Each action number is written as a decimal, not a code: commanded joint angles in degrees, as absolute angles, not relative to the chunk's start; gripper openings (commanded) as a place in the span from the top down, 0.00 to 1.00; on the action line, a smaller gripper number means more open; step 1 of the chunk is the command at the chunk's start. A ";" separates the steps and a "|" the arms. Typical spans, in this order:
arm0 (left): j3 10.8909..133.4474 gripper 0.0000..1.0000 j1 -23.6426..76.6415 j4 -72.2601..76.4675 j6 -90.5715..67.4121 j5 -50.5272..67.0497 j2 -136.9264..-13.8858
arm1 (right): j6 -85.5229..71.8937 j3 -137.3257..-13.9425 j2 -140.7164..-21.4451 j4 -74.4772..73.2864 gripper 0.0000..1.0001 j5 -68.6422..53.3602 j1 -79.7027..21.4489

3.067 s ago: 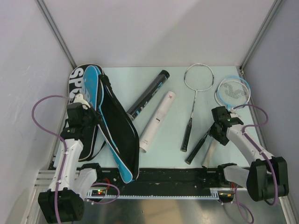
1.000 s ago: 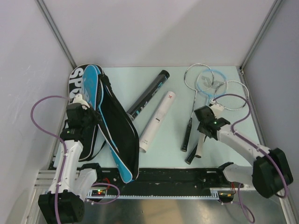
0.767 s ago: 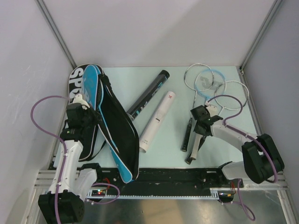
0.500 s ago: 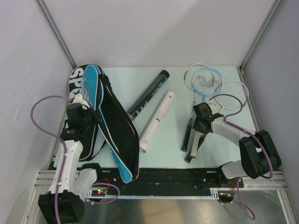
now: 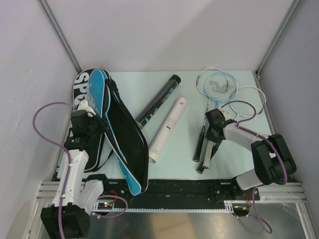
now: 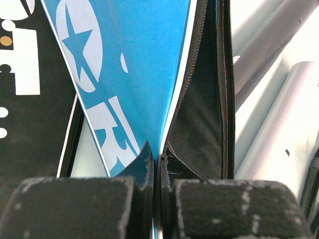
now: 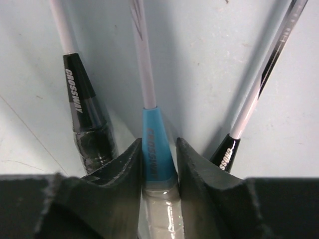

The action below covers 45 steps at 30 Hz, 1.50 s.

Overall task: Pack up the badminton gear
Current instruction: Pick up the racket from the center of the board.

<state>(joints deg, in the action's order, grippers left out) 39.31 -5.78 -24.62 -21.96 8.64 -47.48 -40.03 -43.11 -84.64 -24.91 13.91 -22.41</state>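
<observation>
My right gripper (image 5: 214, 131) is shut on the blue racket's handle (image 7: 155, 144), at its blue cone. The blue racket's head (image 5: 220, 85) overlaps a silver racket's head (image 5: 209, 78) at the back. A third racket head (image 5: 250, 97) lies to the right. Two black-capped handles (image 7: 85, 119) (image 7: 226, 154) flank the held one. My left gripper (image 5: 92, 122) is shut on the edge of the blue and black cover (image 6: 134, 74), which lies open at the left (image 5: 122, 137). No shuttlecocks are in view.
A black tube (image 5: 159, 98) and a white tube (image 5: 168, 128) lie diagonally mid-table, between the covers and the rackets. A second black "SPORT" cover (image 5: 82, 85) lies under the open one at the far left. Walls close the table on three sides.
My right gripper has dragged the blue racket from the right edge leftward, so its head now overlaps the silver racket's head. The left arm has not moved.
</observation>
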 commanded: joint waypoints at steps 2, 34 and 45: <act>40.07 1.00 -6.14 -20.30 -21.76 8.84 -45.98 | -40.98 -43.07 -85.02 -24.88 0.75 13.93 -22.84; 39.96 1.00 -6.16 -20.30 -22.07 8.06 -46.14 | -39.38 -47.52 -51.01 -27.34 1.00 49.67 -41.64; 40.14 1.00 -6.11 -20.30 -22.26 7.98 -46.56 | -32.60 -48.34 -51.65 -22.49 1.00 53.59 -50.58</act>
<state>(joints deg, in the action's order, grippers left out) 39.29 -5.78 -24.62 -22.00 8.03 -47.51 -36.01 -45.28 -51.46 -29.12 47.81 -47.64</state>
